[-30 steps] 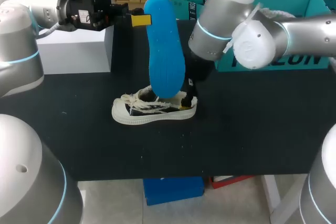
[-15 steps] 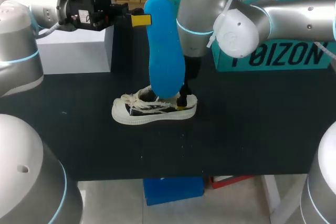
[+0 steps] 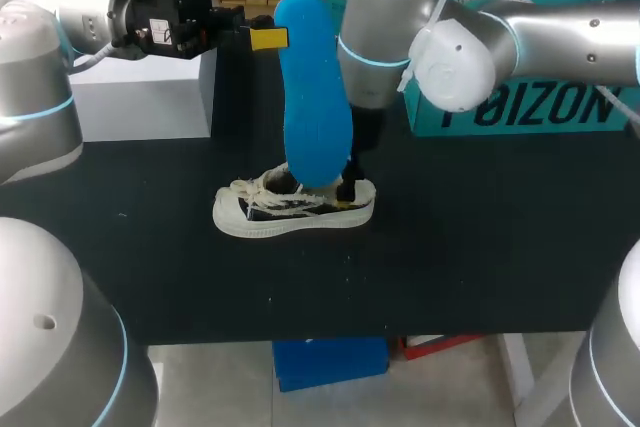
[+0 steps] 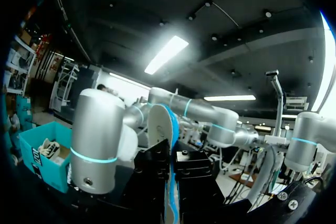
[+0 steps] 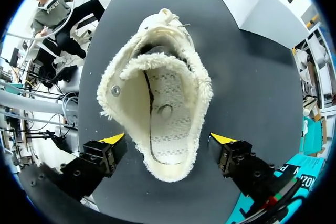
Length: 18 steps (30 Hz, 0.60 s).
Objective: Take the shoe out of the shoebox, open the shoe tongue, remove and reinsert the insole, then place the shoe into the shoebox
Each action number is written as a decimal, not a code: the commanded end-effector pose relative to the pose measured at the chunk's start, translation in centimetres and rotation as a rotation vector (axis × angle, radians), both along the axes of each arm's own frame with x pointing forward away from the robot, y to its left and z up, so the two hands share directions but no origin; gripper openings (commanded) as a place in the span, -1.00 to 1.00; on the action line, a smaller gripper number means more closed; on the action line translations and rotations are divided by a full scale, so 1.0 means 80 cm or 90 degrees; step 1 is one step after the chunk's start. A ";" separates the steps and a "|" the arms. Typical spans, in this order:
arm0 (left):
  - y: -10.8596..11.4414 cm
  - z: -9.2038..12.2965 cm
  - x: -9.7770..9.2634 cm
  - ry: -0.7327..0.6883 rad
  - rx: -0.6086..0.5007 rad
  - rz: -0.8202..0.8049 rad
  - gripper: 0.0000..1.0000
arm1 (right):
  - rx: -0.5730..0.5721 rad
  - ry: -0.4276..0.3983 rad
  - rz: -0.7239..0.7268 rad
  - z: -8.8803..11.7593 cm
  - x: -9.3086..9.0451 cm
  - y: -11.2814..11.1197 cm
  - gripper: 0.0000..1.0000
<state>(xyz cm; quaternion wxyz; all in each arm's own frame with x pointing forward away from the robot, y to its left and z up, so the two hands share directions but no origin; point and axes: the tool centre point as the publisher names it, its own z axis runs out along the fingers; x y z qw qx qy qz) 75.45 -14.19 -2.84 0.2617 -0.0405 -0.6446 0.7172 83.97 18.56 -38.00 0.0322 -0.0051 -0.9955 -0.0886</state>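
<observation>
— Barely moved since a second ago: my right gripper (image 5: 168, 140), spread astride the shoe (image 3: 295, 209) heel on the table (image 3: 480, 267).
— And the insole (image 3: 312, 97)?
— Upright above, pinched in my left gripper (image 3: 266, 39). Light, bendy, I'd guess; grip near its end.

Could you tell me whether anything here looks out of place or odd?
Only the blue insole: it is out of the shoe, held upright over it by the left gripper. Nothing looks spilled or damaged.

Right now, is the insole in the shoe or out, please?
Out: the left tool holds the blue insole upright, and the shoe shows a bare inside.
</observation>
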 end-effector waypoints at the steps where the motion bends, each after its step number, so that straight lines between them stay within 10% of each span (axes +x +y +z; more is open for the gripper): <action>1: 0.000 -0.001 -0.001 -0.001 -0.001 0.001 -1.00 | 0.051 -0.013 0.002 0.000 -0.009 -0.018 1.00; 18: 0.000 -0.001 -0.001 -0.001 -0.001 0.001 -1.00 | 0.214 -0.061 0.039 -0.014 -0.012 -0.040 1.00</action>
